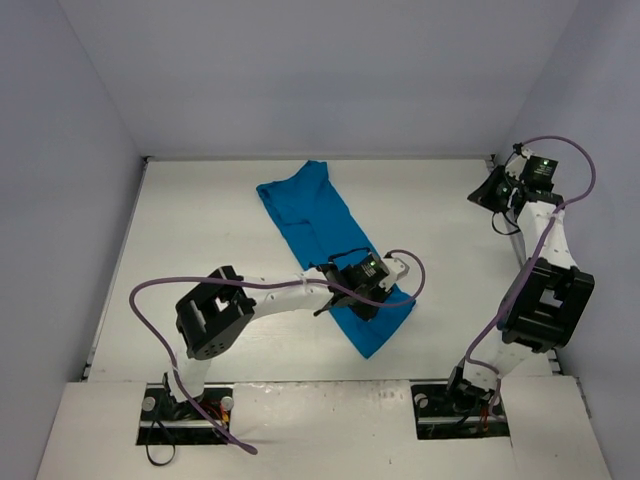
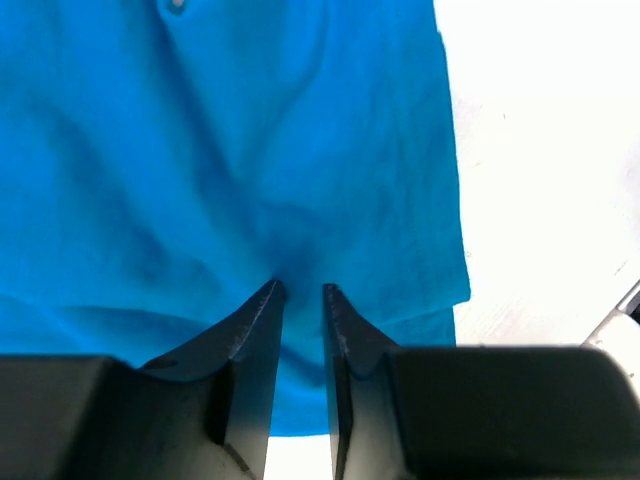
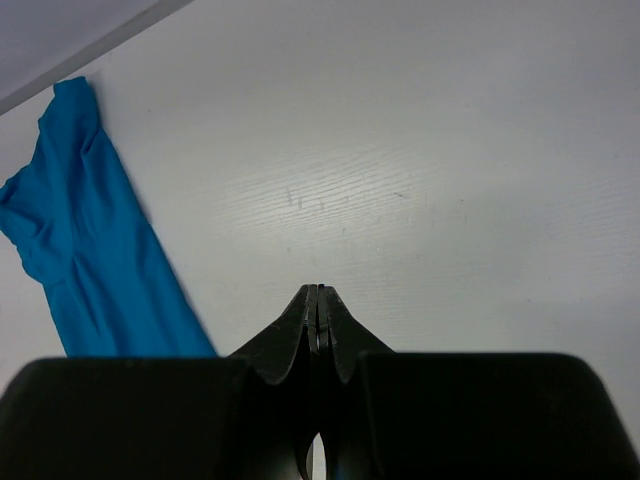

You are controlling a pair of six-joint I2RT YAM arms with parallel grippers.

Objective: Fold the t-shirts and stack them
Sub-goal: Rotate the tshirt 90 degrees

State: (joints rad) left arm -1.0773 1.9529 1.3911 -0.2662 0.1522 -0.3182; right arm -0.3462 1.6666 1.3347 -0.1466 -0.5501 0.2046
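The teal-blue t-shirt (image 1: 318, 222) lies on the white table as a long folded strip, running diagonally from the back centre toward the front. My left gripper (image 1: 366, 296) is down on its near end. In the left wrist view the fingertips press into the t-shirt (image 2: 250, 150), and creases run in toward the narrow gap of the left gripper (image 2: 300, 291), which is still closing and does not yet pinch the cloth. My right gripper (image 1: 492, 194) is held at the far right back, away from the cloth. It is shut and empty in the right wrist view (image 3: 317, 291), where the t-shirt (image 3: 95, 250) shows at the left.
Grey walls close in the white table (image 1: 200, 210) at the back and on both sides. The purple cable (image 1: 410, 270) of the left arm loops over the shirt's near right edge. A small round mark (image 2: 176, 5) shows on the cloth at the top of the left wrist view.
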